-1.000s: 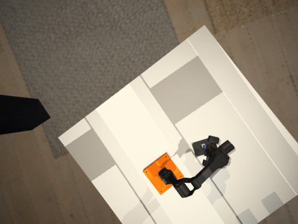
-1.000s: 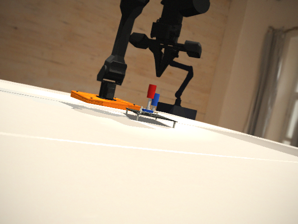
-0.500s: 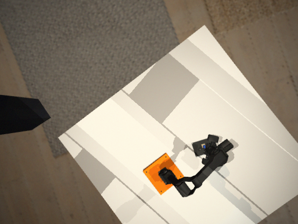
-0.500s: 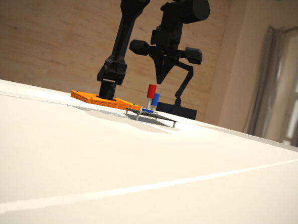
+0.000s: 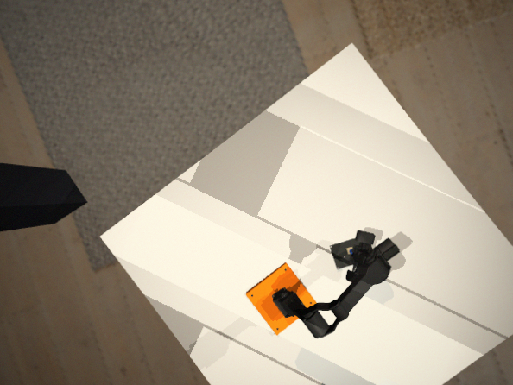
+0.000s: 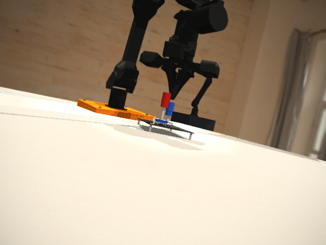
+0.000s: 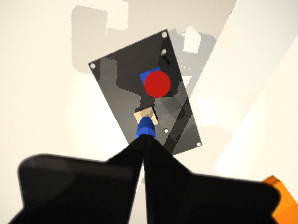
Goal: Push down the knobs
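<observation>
The dark circuit board stands on short legs. The red knob sits high on its shaft, with bare shaft showing above the blue potentiometer. The blue knob also sits high, above the tan potentiometer; some shaft shows under it. My gripper is shut and empty, pointing down. Its tips are right at the top of the blue knob and beside the red one; contact is unclear. In the top view the arm hides the red knob.
The orange base plate of my arm is near the board. A second dark arm on a dark base shows in the background. A small upright post stands on the board near the blue potentiometer.
</observation>
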